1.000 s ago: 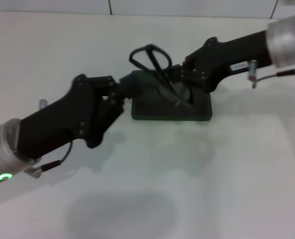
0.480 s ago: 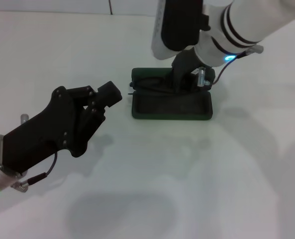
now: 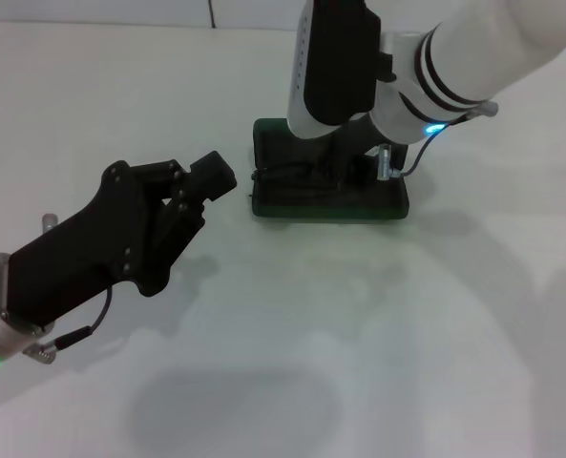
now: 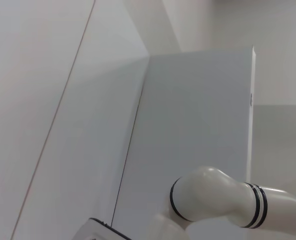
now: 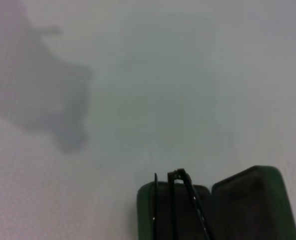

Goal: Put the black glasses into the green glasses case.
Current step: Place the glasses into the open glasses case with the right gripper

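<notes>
Glasses at the open case, right arm over it, left gripper off to the side.

Head view: the green glasses case [image 3: 328,202] lies open on the white table [image 3: 359,324], its long axis running left to right. The black glasses [image 3: 287,175] show against it toward its left end, lying along the same axis. The right gripper [image 3: 354,157] reaches down to the case beneath the white forearm; I cannot tell how its fingers stand. The left gripper [image 3: 211,178] hovers just left of the case, apart from it, fingers drawn together on nothing.
Left wrist view: only a wall and a white arm joint.
Right wrist view: the case [image 5: 247,200] with folded glasses [image 5: 180,200] over one half.
</notes>
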Action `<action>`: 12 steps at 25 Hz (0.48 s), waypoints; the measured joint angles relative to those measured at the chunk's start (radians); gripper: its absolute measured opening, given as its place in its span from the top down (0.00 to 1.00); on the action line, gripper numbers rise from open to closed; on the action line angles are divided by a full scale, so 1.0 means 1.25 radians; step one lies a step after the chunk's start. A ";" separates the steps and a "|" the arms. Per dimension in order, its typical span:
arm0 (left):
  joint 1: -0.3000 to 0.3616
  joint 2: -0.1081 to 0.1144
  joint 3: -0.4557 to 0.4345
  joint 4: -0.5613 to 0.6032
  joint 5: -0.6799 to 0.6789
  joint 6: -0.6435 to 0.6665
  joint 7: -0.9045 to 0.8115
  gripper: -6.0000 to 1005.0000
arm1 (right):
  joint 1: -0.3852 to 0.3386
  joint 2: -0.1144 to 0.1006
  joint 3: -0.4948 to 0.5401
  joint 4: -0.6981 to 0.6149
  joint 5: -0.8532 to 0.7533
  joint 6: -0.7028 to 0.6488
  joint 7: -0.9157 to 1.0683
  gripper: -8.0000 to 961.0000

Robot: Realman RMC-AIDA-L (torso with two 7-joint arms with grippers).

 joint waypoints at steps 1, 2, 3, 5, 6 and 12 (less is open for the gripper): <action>0.000 0.000 0.000 0.000 0.000 0.000 0.000 0.97 | 0.000 0.000 -0.003 0.000 -0.002 0.001 0.001 0.95; -0.001 0.000 0.000 0.000 0.000 0.000 -0.001 0.97 | -0.001 0.000 -0.005 0.000 -0.003 0.002 0.002 0.95; -0.002 0.000 0.000 0.000 0.000 0.000 -0.001 0.97 | -0.002 0.000 -0.008 0.000 -0.005 0.004 0.003 0.95; -0.002 0.000 0.000 0.001 0.000 0.000 -0.002 0.97 | -0.004 0.000 -0.012 -0.004 -0.007 0.004 0.003 0.95; -0.002 0.000 0.000 0.001 0.000 0.000 -0.003 0.97 | -0.005 0.000 -0.013 -0.009 -0.009 0.004 0.003 0.95; -0.002 0.000 -0.013 0.001 -0.001 0.000 -0.011 0.97 | -0.008 0.000 -0.016 -0.027 -0.013 -0.013 0.009 0.95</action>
